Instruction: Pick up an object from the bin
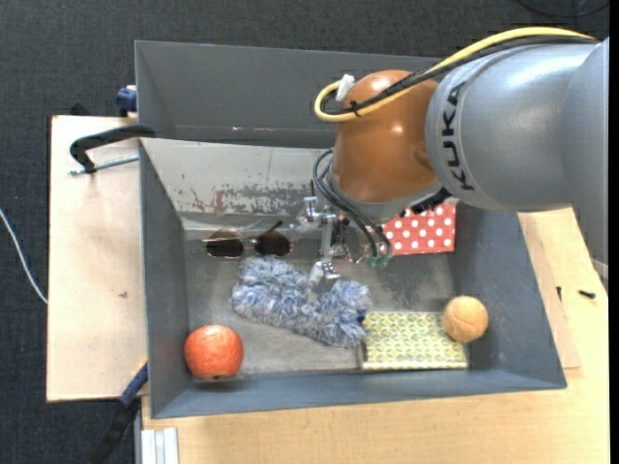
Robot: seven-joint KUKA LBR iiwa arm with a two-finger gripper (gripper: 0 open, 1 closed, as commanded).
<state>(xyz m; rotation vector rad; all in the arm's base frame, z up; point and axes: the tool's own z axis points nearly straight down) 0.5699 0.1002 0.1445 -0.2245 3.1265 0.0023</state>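
Orange wrist cover (382,148) sits uppermost, with the tool (324,271) below it at the upper edge of the crumpled blue-and-white cloth (285,303) lying mid-floor in the bin (160,288), just beside the sunglasses (247,246); spread or pressed together cannot be told.
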